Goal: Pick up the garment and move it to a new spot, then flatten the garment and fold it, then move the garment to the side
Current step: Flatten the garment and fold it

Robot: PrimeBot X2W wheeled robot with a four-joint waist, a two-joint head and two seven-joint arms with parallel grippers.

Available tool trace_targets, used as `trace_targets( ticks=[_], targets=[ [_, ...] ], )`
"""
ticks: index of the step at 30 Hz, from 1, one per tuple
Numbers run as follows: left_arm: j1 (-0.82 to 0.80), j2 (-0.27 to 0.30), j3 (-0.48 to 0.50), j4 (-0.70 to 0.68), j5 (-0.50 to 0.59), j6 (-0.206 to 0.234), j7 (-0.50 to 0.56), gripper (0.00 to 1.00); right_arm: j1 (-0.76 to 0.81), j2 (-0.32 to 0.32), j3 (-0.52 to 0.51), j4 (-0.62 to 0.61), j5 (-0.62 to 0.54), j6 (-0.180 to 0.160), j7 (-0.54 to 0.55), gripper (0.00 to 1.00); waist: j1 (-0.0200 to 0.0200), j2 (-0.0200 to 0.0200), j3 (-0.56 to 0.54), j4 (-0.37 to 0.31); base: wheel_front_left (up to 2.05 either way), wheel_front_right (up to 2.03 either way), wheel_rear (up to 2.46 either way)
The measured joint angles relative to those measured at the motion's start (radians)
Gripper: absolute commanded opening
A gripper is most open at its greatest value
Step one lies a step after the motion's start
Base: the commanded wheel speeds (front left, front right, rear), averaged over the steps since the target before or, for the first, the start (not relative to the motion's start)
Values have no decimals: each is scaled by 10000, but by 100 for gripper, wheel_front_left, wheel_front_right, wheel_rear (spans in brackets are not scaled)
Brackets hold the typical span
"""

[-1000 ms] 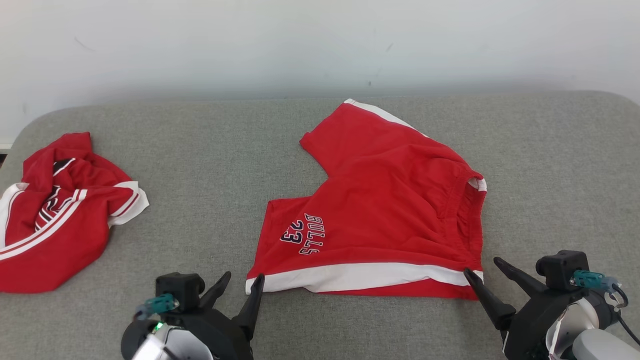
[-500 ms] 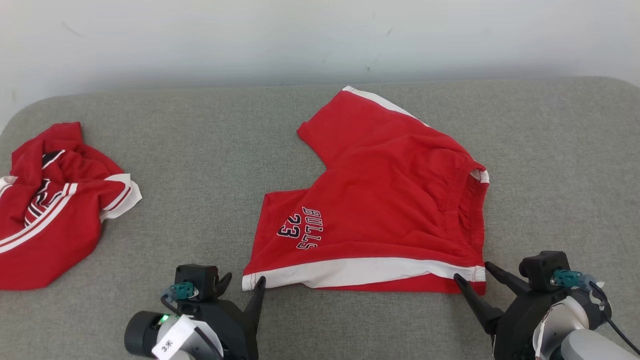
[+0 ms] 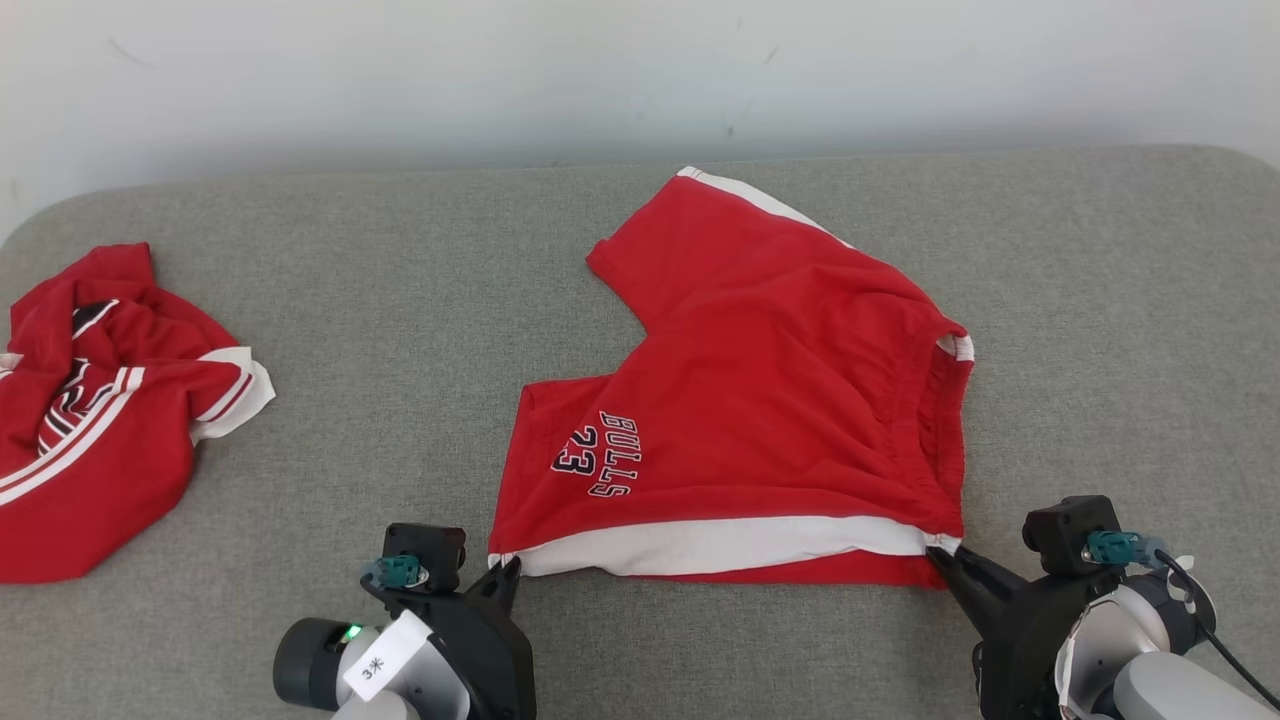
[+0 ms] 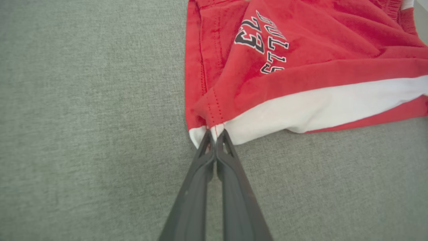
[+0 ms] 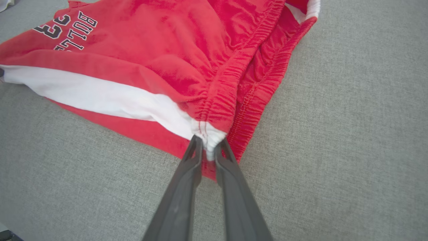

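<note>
One pair of red shorts point(image 3: 760, 400) is lying near the middle of the grey pad point(image 3: 400, 300), with one white stripe running along its near edge. Two grippers are sitting at that near edge, one at each corner. The left gripper point(image 3: 505, 572) is pinching the near left corner of the shorts, its two fingers pressing together on the white hem. The right gripper point(image 3: 940, 552) is pinching the near right corner, where the stretchy waistband is bunching up between its two fingers. One more red and white piece of clothing point(image 3: 100, 400) is lying crumpled at the left side, well apart from the shorts.
</note>
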Motion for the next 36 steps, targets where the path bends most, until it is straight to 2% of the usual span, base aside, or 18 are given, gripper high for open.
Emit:
trace_targets(
  ticks=[18, 22, 24, 27, 31, 33, 36],
  targets=[
    [-118, 151, 288, -673, 2, 81, -437, 0, -92, 67, -556, -357, 79, -86, -362, 0, 0, 0, -9, 119, 0, 0, 0],
    [-129, 157, 322, -920, -102, -40, -433, 0, -356, 54, -654, -573, 228, -69, -186, 0, -1, 0, 186, 95, 0, 0, 0],
    [-235, 178, 382, -1018, -276, -249, -391, 0, -745, 59, -721, -598, 351, 67, -10, 0, 0, 0, 310, 75, 0, 0, 0],
    [-810, 209, 583, -1045, -734, -679, -134, 0, -1639, 63, -709, -408, 646, 416, 598, 0, 0, 1, 521, 23, 0, 0, 0],
    [-2025, 353, 848, -848, -1448, -1371, 708, 0, -2958, 215, -533, 203, 1266, 918, 1998, 0, 0, 1, 860, -80, 0, 0, 0],
    [-2747, 343, 1127, -535, -1996, -1638, 1220, 0, -3875, 341, -502, 633, 1459, 997, 2748, 0, 0, 1, 1076, -138, 0, 0, 0],
    [-4321, 307, 1795, 167, -2794, -1676, 2109, 0, -5815, 673, -708, 1572, 1670, 965, 3833, 0, 2, 2, 1439, -230, 0, 0, 0]
  ],
)
